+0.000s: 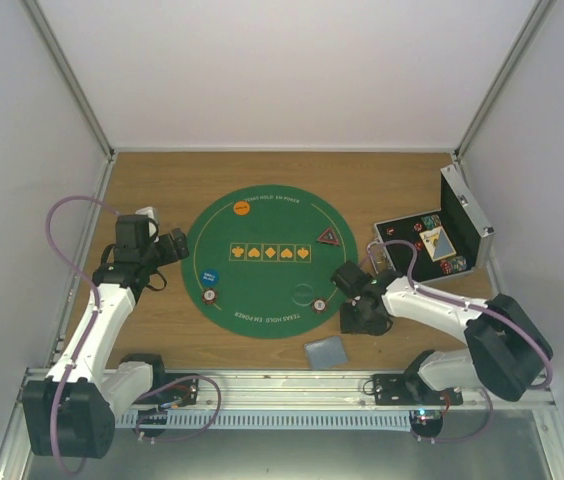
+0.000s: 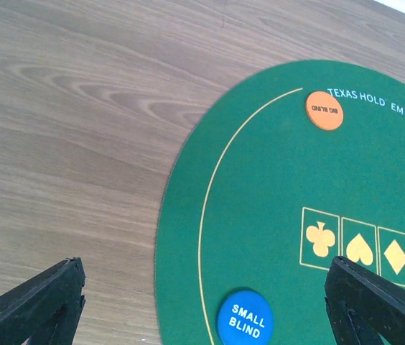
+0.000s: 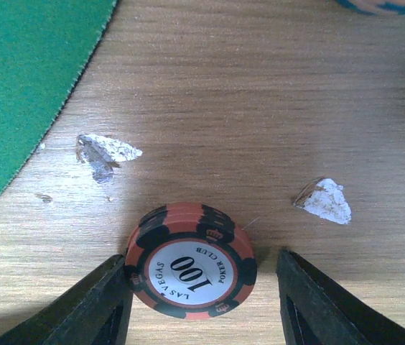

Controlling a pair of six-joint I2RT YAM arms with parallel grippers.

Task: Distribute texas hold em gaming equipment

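1. Your right end effector point(image 3: 202, 262) stands part-spread around the red chip stack point(image 3: 190, 260) on bare tabletop point(image 3: 260, 86), just off the green mat point(image 3: 23, 79).
2. Your left end effector point(image 2: 206, 266) hangs spread wide over the mat's edge.
3. Silver case point(image 1: 462, 215) lies open beyond your right arm.
4. Card pile point(image 1: 326, 351) sits nearby.
5. Two pale gouges point(image 3: 109, 151) mark the wood just beyond the stack.

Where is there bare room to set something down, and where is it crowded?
Free: the table beyond the green mat's far edge, and the mat's middle. Crowded: near right, where the right gripper straddles a red chip stack between the metal case and the playing cards.
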